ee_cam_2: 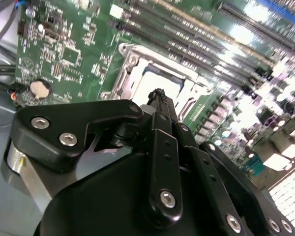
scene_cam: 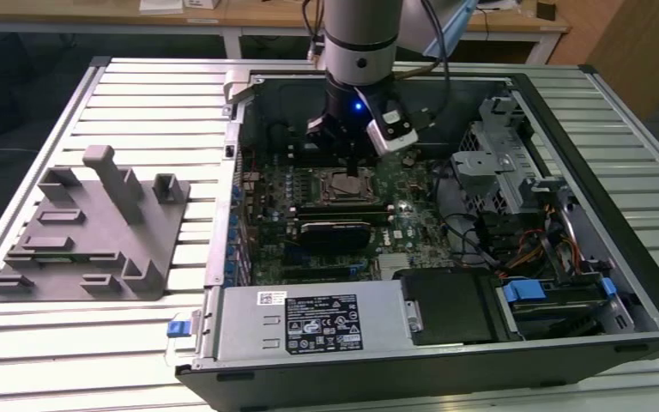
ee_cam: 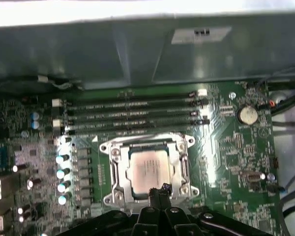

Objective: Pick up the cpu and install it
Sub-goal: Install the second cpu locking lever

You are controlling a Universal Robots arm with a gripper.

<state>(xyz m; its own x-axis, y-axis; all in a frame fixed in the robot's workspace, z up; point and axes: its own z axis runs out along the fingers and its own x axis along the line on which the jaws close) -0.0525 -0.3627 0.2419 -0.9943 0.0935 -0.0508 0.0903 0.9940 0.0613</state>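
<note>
One arm reaches down into an open computer case point(scene_cam: 638, 283) in the exterior view, gripper point(scene_cam: 353, 163) low over the green motherboard point(scene_cam: 415, 225), just above the socket frame point(scene_cam: 341, 184). Cpu hard to make out here under the gripper. Case lies on a slatted tabletop point(scene_cam: 55, 343); a grey fixture block point(scene_cam: 89, 236) sits well apart toward the exterior view's left; a label-covered metal box point(scene_cam: 306, 322) fills the case's near edge.

Second wrist view: black gripper point(ee_cam_2: 160, 96) fingers point(ee_cam_2: 161, 105) pressed together, nothing between them, tip over the edge of the socket frame point(ee_cam_2: 132, 64). Cpu point(ee_cam_2: 162, 78) lies in the frame, only partly hidden behind the tip.

First wrist view: silver cpu point(ee_cam: 147, 169) sits flat inside the metal socket frame point(ee_cam: 113, 167), beside the memory slots point(ee_cam: 128, 115). Gripper point(ee_cam: 160, 191) tip closed, at the cpu's near edge; cannot tell if it touches.
</note>
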